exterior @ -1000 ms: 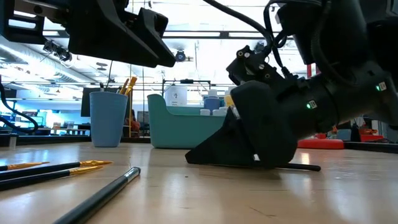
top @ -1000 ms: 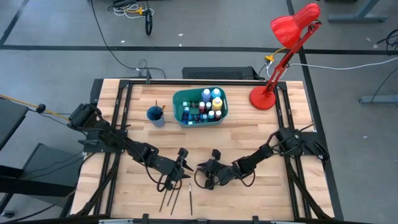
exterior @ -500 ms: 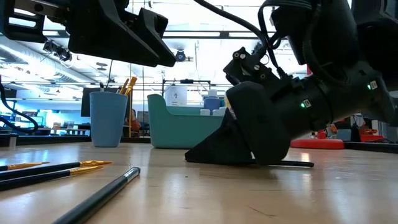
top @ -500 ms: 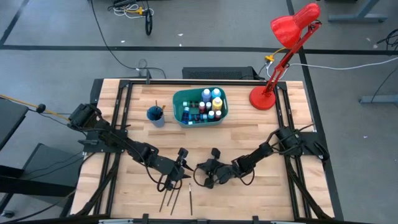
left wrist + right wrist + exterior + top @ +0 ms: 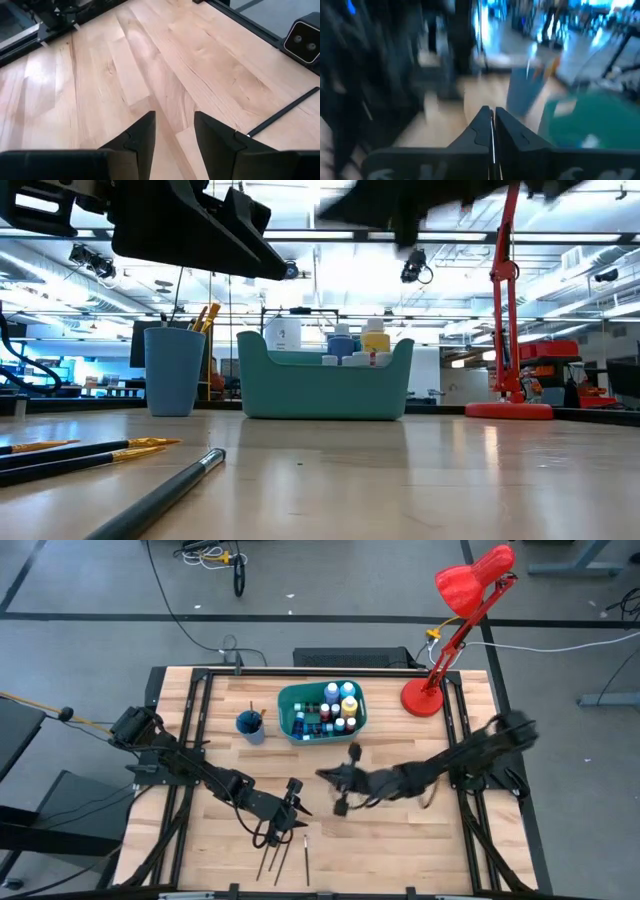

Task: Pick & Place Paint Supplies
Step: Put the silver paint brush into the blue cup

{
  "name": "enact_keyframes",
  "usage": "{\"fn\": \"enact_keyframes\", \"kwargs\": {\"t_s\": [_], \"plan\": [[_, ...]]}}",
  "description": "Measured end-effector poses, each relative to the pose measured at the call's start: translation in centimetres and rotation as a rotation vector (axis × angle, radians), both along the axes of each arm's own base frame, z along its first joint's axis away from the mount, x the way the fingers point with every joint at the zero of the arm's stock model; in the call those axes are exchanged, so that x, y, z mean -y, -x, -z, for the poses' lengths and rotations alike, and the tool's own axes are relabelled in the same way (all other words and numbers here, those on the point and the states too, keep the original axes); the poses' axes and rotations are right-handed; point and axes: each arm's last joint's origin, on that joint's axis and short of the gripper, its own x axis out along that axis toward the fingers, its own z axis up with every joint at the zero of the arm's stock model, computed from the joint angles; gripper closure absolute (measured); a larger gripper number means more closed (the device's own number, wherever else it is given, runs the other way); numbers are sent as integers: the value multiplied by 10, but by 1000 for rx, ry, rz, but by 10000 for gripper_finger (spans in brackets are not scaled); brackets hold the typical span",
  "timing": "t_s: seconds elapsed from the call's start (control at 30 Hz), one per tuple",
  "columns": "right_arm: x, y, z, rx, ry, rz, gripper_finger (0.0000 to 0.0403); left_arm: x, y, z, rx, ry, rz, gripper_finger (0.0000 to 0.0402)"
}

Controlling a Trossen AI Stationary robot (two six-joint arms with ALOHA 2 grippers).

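Note:
My right gripper [image 5: 325,776] hangs high over the table's middle, just near of the teal bin [image 5: 322,712], and is shut on a thin brush. In the low view it is a dark blur [image 5: 400,210] at the top. The bin holds several paint bottles [image 5: 338,705]. My left gripper [image 5: 296,800] hovers open near the front, left of centre, with only bare wood between its fingers [image 5: 174,117]. Three dark-handled brushes [image 5: 275,858] lie flat on the table near the front edge, also seen low [image 5: 90,450]. My right gripper has its two fingers shut together, and only a thin pale line [image 5: 493,142] shows between them. Motion blur hides which part of the brush they have. Nothing of the brush rests on the table.
A blue cup [image 5: 250,725] with brushes stands left of the bin. A red desk lamp [image 5: 425,695] stands at the far right. One more dark brush [image 5: 285,112] lies on the wood beside my left gripper. Bare wood lies between the two arms.
My right gripper has risen fast from the table top, going a little toward the far edge and the teal bin. The thin dark brush that lay under it is gone from the table.

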Motion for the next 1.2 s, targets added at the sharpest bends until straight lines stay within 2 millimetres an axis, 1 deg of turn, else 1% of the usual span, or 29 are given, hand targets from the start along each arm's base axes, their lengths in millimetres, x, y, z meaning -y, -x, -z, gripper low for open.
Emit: {"fn": "enact_keyframes", "kwargs": {"t_s": [0.07,0.13,0.23,0.3,0.37,0.43,0.53,0.63,0.73,0.77,0.9,0.97,1.03,1.1,1.2], "plan": [[-1,13,-36,94,-3,-30,396,0,0,0,0,0,-1,256],[-5,27,-64,175,41,-93,396,0,0,-1,7,-1,-9,256],[-13,45,-96,311,116,-234,397,1,-3,-7,77,22,-33,256],[-21,52,-107,406,154,-351,397,1,-7,-14,153,45,-51,256],[-31,54,-107,435,205,-455,398,0,-10,-22,244,63,-67,256],[-40,53,-100,417,247,-496,398,-2,-13,-31,337,72,-80,256],[-48,47,-86,383,287,-454,398,-8,-18,-47,493,109,-103,256],[-50,41,-82,457,314,-411,398,-17,-21,-58,589,161,-139,256],[-48,39,-87,578,320,-401,398,-25,-25,-62,624,219,-136,256],[-49,38,-86,578,319,-416,398,-27,-25,-62,623,234,-119,256],[-54,29,-67,522,305,-484,398,-32,-28,-62,614,286,-98,256],[-55,26,-62,560,355,-480,398,-34,-28,-63,625,289,-101,256],[-52,28,-69,660,386,-450,398,-35,-28,-66,649,279,-80,256],[-48,31,-77,742,366,-436,398,-35,-28,-68,667,272,-27,256],[-43,29,-80,751,268,-518,397,-33,-28,-68,676,247,45,256]]}}
